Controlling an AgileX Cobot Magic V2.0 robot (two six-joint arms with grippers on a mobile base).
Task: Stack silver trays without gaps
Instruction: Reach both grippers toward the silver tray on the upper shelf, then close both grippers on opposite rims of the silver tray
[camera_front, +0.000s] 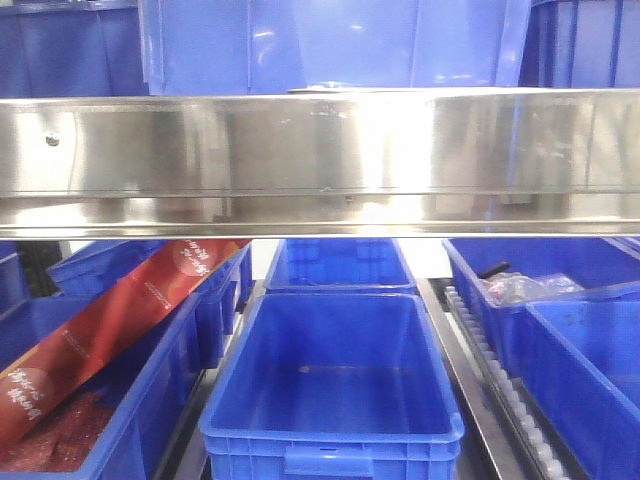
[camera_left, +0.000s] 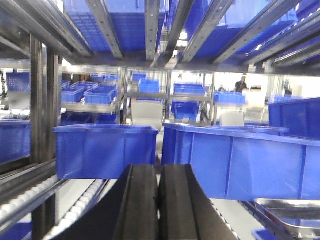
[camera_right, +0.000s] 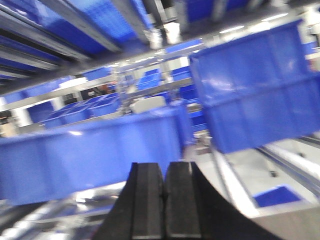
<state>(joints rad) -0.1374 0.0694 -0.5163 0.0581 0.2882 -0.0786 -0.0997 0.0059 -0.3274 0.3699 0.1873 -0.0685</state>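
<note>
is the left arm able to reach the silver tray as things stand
Probably yes: the silver tray lies below and right of the left gripper with nothing seen between them. Its jaws are shut, though, so they must open first.

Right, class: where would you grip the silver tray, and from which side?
Probably the rolled rim of the tray, pinched from above: it lies flat and shallow, so only the rim stands up. The shut left gripper must open first.
</note>
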